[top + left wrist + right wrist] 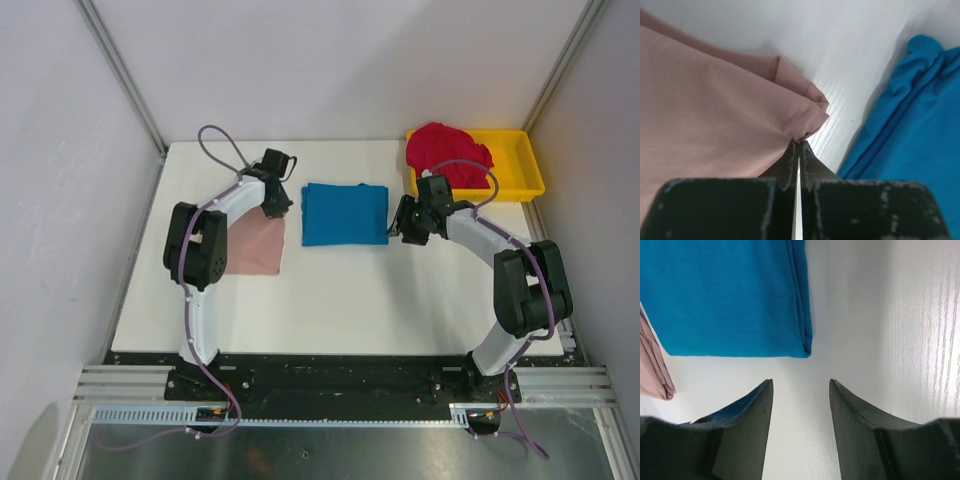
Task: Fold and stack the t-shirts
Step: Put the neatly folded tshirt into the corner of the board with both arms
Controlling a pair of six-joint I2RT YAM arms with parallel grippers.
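The blue t-shirt [345, 213] lies folded flat at the middle of the table; it also shows in the left wrist view [920, 130] and in the right wrist view [725, 295]. The pink t-shirt [255, 245] lies folded to its left. My left gripper [279, 205] is shut on the pink shirt's far right corner [805, 127]. My right gripper [801, 385] is open and empty just off the blue shirt's right near corner [400, 232]. The red t-shirt [447, 152] lies crumpled in the yellow tray [520, 165].
The yellow tray stands at the table's back right corner. White walls and metal posts [120, 70] close in the table on three sides. The arm bases stand at the near edge [330, 355].
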